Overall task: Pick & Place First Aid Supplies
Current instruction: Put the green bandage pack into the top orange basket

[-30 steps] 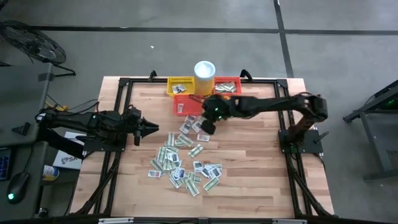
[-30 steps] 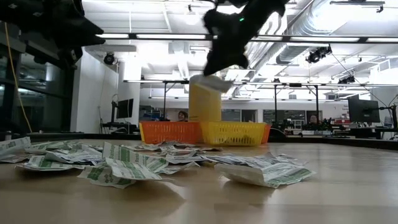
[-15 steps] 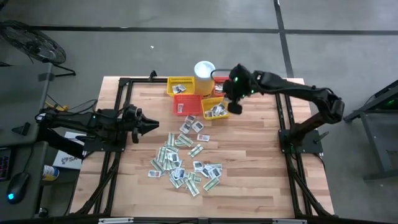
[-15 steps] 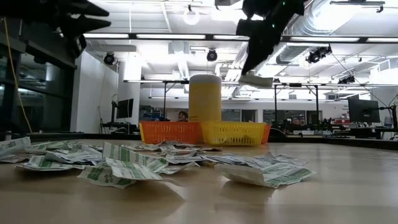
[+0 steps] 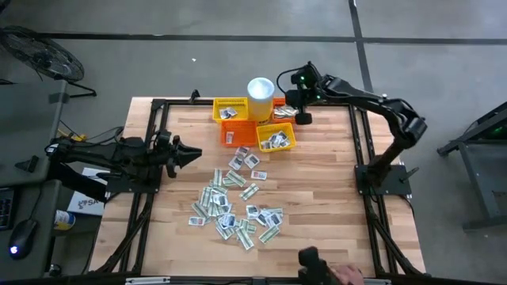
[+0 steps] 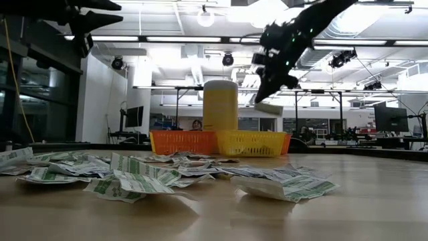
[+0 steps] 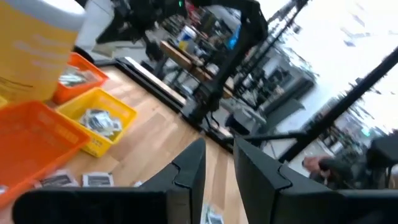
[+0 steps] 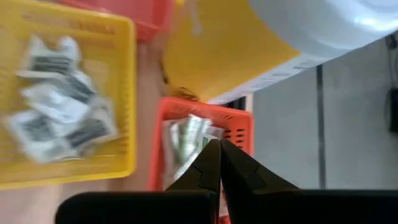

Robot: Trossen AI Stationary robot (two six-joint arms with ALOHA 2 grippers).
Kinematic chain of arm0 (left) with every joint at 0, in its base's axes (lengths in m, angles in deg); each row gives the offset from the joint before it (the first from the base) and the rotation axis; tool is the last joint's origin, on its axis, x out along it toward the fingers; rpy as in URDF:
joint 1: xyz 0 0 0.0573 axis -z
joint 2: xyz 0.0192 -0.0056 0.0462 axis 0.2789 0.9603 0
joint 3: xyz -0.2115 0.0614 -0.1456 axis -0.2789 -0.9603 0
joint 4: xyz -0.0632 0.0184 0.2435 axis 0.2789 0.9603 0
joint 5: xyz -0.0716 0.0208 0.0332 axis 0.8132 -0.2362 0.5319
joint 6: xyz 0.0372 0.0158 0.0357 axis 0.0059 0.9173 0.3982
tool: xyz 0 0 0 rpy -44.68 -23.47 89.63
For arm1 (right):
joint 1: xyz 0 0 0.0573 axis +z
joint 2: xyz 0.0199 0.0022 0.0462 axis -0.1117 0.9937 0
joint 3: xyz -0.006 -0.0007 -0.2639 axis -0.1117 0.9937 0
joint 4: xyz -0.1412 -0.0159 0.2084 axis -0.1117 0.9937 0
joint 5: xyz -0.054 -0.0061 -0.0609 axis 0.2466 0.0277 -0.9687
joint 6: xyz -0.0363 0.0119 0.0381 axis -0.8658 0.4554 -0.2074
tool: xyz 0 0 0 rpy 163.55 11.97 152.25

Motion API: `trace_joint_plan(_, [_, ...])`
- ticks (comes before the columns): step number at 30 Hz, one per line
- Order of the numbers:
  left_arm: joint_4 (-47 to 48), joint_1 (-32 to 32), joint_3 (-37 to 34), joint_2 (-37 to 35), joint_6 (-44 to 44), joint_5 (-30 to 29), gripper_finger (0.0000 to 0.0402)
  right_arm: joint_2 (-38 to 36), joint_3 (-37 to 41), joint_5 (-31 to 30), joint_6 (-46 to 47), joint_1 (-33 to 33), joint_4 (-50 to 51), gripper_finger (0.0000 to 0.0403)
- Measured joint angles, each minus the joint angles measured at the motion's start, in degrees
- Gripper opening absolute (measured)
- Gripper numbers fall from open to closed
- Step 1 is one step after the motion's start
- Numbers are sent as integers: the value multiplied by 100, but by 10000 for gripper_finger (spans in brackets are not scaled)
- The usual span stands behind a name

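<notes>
The first aid supplies (image 5: 234,202) lie as a loose pile of small sachets on the wooden table's middle. At the far edge stand two yellow baskets (image 5: 230,109) (image 5: 276,138), a red-orange one (image 5: 238,134) and an orange one (image 5: 287,108) beside the cup (image 5: 261,89). Some of the baskets have sachets in them. My right gripper (image 5: 302,119) hangs above the orange basket (image 8: 239,127), shut on one sachet (image 6: 269,108). My left gripper (image 5: 192,152) hovers high at the table's left, pointing level, its fingers a narrow gap apart (image 7: 219,168) with nothing between them. My right gripper pinches one pale sachet at its fingertips (image 6: 266,99), coming slanting down from above. The sachet's free part (image 6: 274,108) sticks out below the tips, roughly level. It is lifted clear, well above the baskets. Which edge the fingers have cannot be told.
The black frame rails (image 5: 158,127) run along the table's left, right and far sides. A person's hand (image 5: 346,275) with a dark object (image 5: 310,260) shows at the near edge. Bare wood (image 5: 333,198) lies right of the pile.
My right gripper has swung from above the pile's far end toward the table's far right corner, rolling its wrist and carrying the sachet clear of everything. It now hangs over the orange basket. My left gripper has tipped its fingers upward in place.
</notes>
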Motion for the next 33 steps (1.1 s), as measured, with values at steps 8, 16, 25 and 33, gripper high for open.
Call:
trace_joint_plan(8, [-295,0,0,76,-27,-536,83,594,-2,193,-546,-372,-761,0])
trace_joint_plan(16, [-389,0,0,267,-182,-693,83,925,2,413,-898,-515,-890,0])
trace_joint_plan(25, [-528,0,-2,528,-436,-799,83,933,0,395,-952,-520,-1024,0])
trace_joint_plan(33, [-585,0,-2,568,-463,-803,83,933,0,495,-752,-518,-1177,0])
